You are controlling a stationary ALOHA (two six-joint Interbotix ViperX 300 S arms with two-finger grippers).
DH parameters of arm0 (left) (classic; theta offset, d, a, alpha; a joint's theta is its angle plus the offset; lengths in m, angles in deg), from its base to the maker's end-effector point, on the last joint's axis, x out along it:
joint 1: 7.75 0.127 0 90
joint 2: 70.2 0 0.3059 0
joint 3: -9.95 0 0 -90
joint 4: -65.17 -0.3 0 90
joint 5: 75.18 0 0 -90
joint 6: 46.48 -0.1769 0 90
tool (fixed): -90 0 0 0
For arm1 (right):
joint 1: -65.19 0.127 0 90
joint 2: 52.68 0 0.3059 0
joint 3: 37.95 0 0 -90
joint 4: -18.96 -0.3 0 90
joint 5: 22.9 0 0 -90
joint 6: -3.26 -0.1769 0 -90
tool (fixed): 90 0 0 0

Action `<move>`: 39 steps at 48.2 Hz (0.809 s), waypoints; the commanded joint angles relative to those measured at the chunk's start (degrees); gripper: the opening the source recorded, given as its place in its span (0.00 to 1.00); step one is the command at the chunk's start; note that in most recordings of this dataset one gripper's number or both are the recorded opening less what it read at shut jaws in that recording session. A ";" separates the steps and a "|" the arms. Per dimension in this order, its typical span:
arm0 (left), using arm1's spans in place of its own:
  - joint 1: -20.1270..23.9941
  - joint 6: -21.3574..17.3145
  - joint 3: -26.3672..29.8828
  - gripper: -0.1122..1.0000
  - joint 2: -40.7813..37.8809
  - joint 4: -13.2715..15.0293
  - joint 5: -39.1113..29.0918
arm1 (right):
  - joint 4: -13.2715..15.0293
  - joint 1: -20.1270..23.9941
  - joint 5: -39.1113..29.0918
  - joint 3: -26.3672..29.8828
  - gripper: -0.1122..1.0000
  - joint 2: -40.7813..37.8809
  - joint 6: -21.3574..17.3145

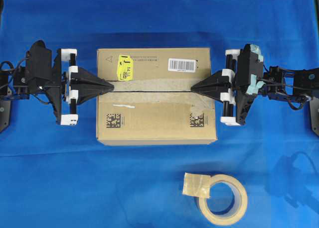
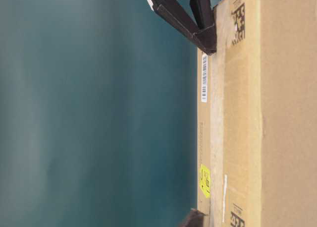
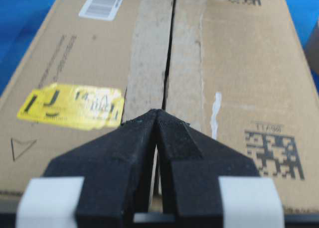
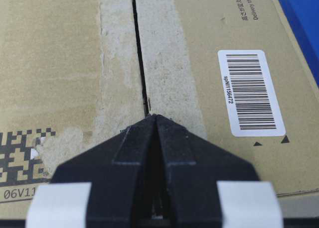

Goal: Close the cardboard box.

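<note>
So we've got the cardboard box [image 1: 157,96] sitting mid-table on the blue cloth [image 1: 75,183], both top flaps lying flat and meeting along the center seam (old tape residue runs down it). Our left gripper [image 1: 111,87] has its fingers pinched together, holding nothing, tip on the seam's left end. The right gripper [image 1: 193,87] mirrors it at the other end, also pinched together on nothing. A tape roll [image 1: 223,199] lies near the table's front edge.

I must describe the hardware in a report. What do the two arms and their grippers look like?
Both arms are black. Each ends in the left gripper or the right gripper: two matte black wedge-shaped fingers tapering to a point, with white blocks at the base. Thin dark cables run along both. Only the right arm carries pale teal tape patches.
</note>
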 commanded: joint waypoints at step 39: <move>-1.67 -0.18 -0.44 0.10 -3.87 0.00 2.64 | -0.09 -0.26 0.44 0.70 0.10 0.53 0.00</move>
